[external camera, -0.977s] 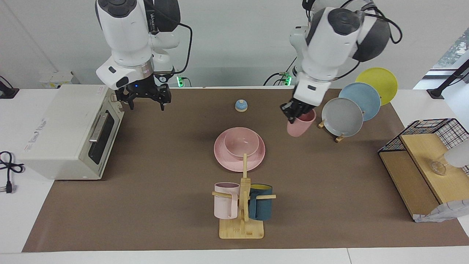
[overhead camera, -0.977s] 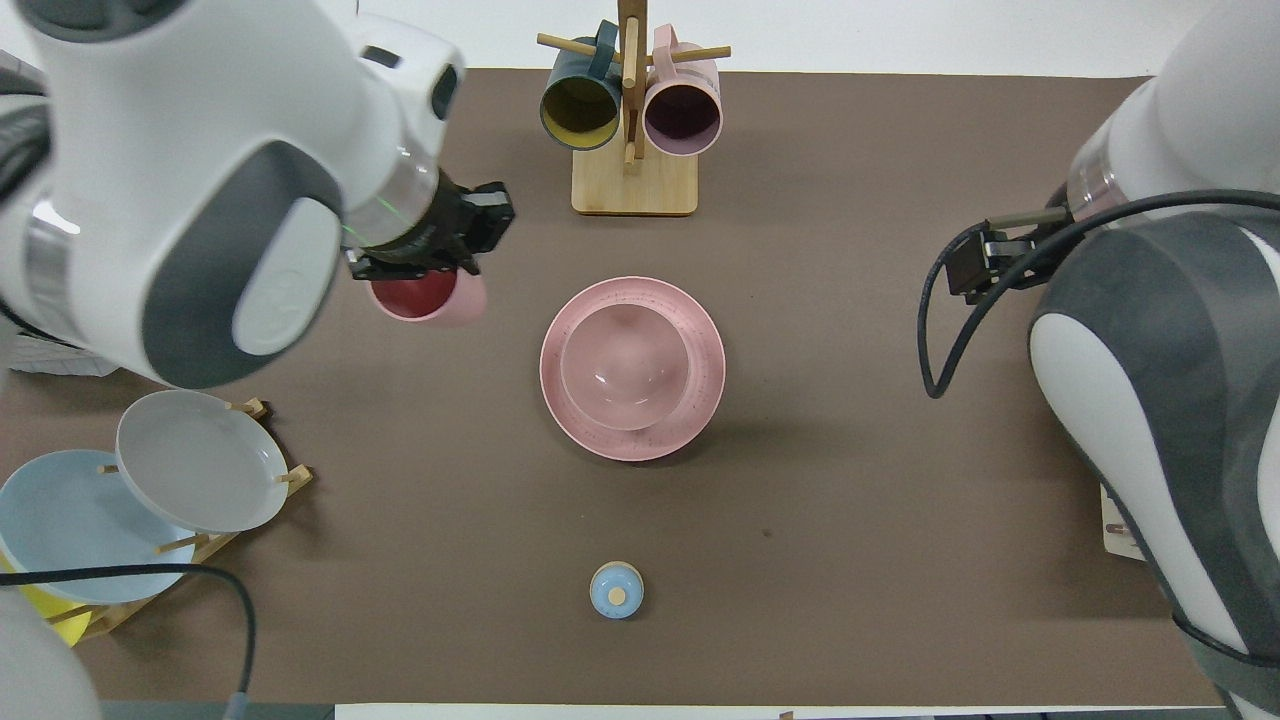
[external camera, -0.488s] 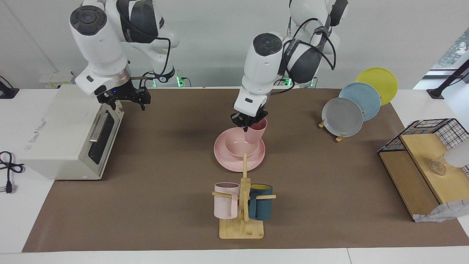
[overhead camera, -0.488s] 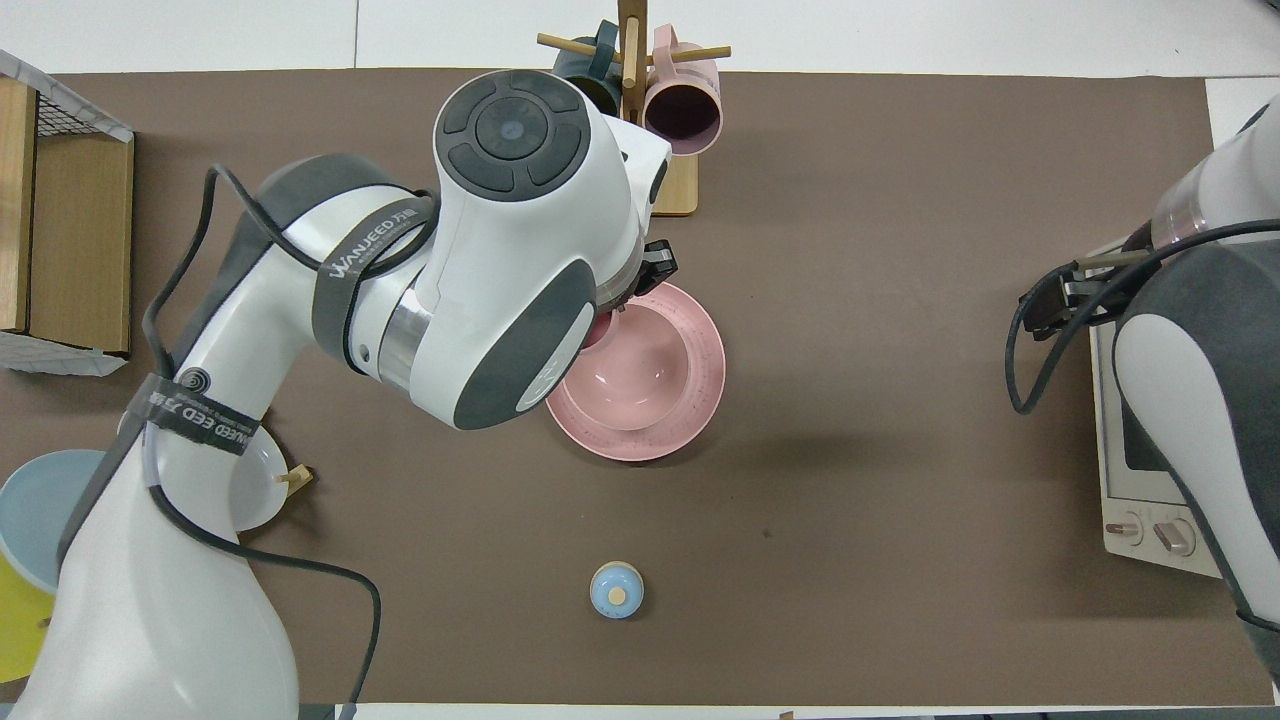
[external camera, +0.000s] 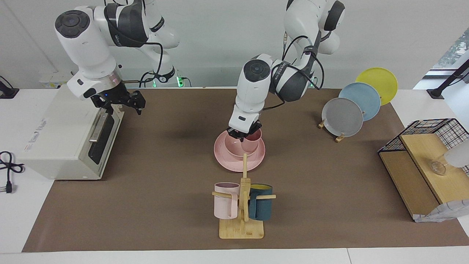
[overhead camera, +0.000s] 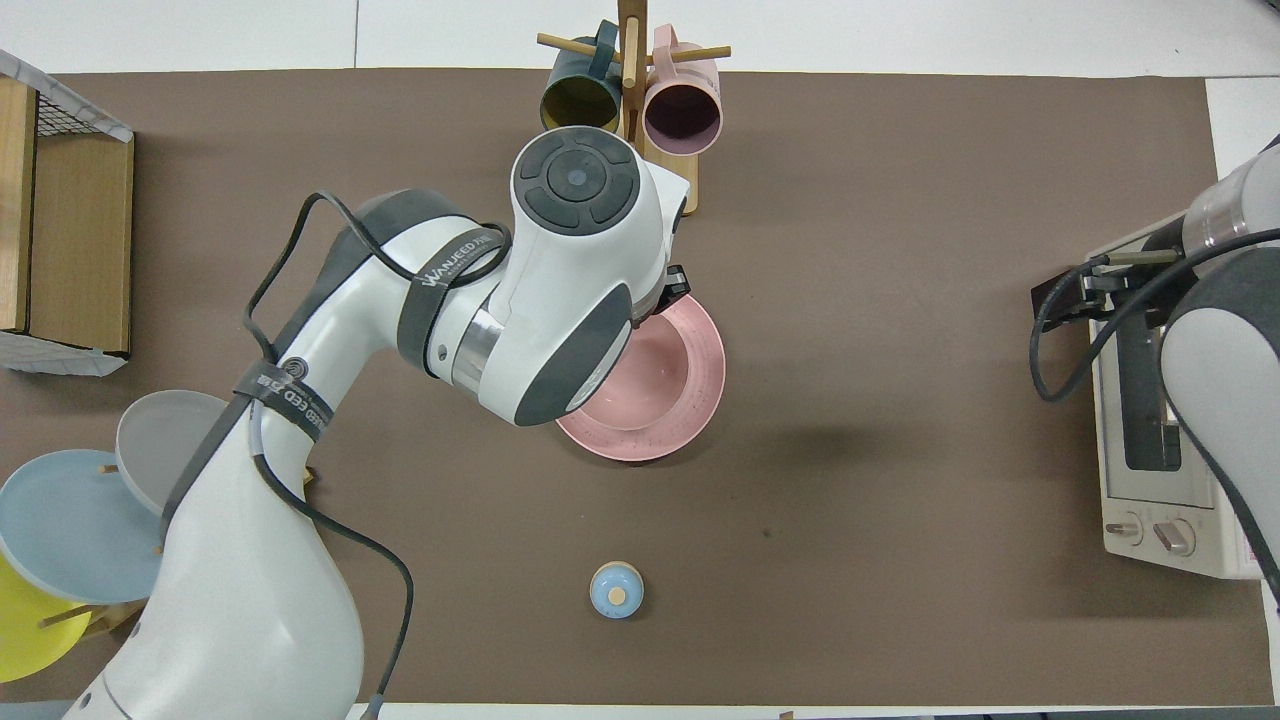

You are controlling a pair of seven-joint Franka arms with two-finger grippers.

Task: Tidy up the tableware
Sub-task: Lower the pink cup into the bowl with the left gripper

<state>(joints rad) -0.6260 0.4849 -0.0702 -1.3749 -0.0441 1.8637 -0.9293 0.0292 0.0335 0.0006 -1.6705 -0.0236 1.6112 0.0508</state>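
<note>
Tabletop (external camera: 146, 205): lay under a brown mat with white top bare at both ends, with a pale wall at the robots' edge.
Toaster oven (external camera: 62, 135): sat at the right arm's end of the tabletop, door shut.
Right gripper (external camera: 121, 106): hung over the oven's door edge, jaws spread wide and holding nothing; waited.
Plate (external camera: 234, 163): lay flat at mid-tabletop, carrying the bowl.
Bowl (external camera: 232, 146): rested on the plate, open side up.
Left gripper (external camera: 244, 135): reached down over the bowl, jaws narrowed on the rim of the cup (external camera: 253, 142).
Cup: stood about upright, its lower part sunk inside the bowl, toward the left arm's end of it; could not tell whether the base touched the bowl's floor, and lay hidden under the arm from overhead.
Step in hand: judged to be nesting the cup in the bowl, the last piece of the pink stack.
Doing it well: probably called for a slow, straight descent with the cup kept upright, jaws parted only once the base bore on the bowl, then a straight lift so the inner finger did not drag the rim along.
Risk: likely a tipped cup or a nudged bowl if released early or off-centre.
Mug rack (external camera: 242, 205): stood farther from the robots than the plate, with two handled mugs hung.
Upright plates (external camera: 342, 117): stood in a stand toward the left arm's end, well apart.
Wire shelf (external camera: 421, 154): sat at that same end.
</note>
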